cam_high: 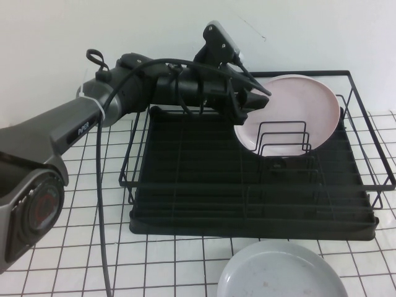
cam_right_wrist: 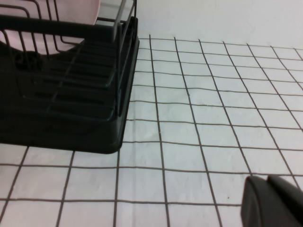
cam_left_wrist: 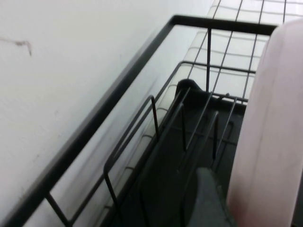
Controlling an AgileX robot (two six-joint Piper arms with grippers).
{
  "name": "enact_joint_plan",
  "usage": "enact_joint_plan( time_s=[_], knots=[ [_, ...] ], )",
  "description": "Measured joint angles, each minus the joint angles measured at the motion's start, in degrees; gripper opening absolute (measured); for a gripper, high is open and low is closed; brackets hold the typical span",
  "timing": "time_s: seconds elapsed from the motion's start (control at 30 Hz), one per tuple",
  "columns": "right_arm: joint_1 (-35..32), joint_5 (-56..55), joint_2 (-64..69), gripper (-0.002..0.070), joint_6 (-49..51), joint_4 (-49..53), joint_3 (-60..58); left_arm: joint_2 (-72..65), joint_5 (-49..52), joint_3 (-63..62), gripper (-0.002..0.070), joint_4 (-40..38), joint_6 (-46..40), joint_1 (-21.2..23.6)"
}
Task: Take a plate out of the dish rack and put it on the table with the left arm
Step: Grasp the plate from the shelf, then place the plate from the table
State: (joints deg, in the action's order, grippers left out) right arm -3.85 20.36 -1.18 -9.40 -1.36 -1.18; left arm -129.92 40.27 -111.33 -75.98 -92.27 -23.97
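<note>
The pale pink plate (cam_high: 297, 111) stands on edge in the upright wire dividers at the back right of the black dish rack (cam_high: 247, 204). My left arm reaches over the rack's back left, and my left gripper (cam_high: 252, 102) is at the plate's left rim. In the left wrist view one dark finger (cam_left_wrist: 208, 198) is beside the plate's edge (cam_left_wrist: 270, 132); the other finger is hidden behind the plate. My right gripper (cam_right_wrist: 272, 203) is shut and empty, low over the gridded white table (cam_right_wrist: 213, 118) beside the rack (cam_right_wrist: 71, 118). It is out of the high view.
A grey-blue plate (cam_high: 281, 272) lies flat on the table (cam_high: 173, 260) in front of the rack. A white wall rises close behind the rack. The rack's wire rail (cam_left_wrist: 118, 94) runs along the wall near my left gripper.
</note>
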Motion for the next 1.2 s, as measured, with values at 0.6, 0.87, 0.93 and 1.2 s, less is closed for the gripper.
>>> enact_joint_plan(
  time_s=[0.6,0.87,0.93,1.2],
  knots=[
    [0.00,0.00,0.00,-0.0001,0.00,0.00,0.00,0.78,-2.88,0.00,0.0090,3.34,0.67,-0.77],
    [0.00,0.00,0.00,-0.0001,0.00,0.00,0.00,10.08,-6.33,0.00,0.0061,4.53,1.49,-1.27],
    [0.00,0.00,0.00,-0.0001,0.00,0.00,0.00,12.23,-6.84,0.00,0.0059,4.43,1.50,-1.39],
    [0.00,0.00,0.00,-0.0001,0.00,0.00,0.00,19.03,-2.09,0.00,0.0058,9.63,13.01,-1.39]
  ],
)
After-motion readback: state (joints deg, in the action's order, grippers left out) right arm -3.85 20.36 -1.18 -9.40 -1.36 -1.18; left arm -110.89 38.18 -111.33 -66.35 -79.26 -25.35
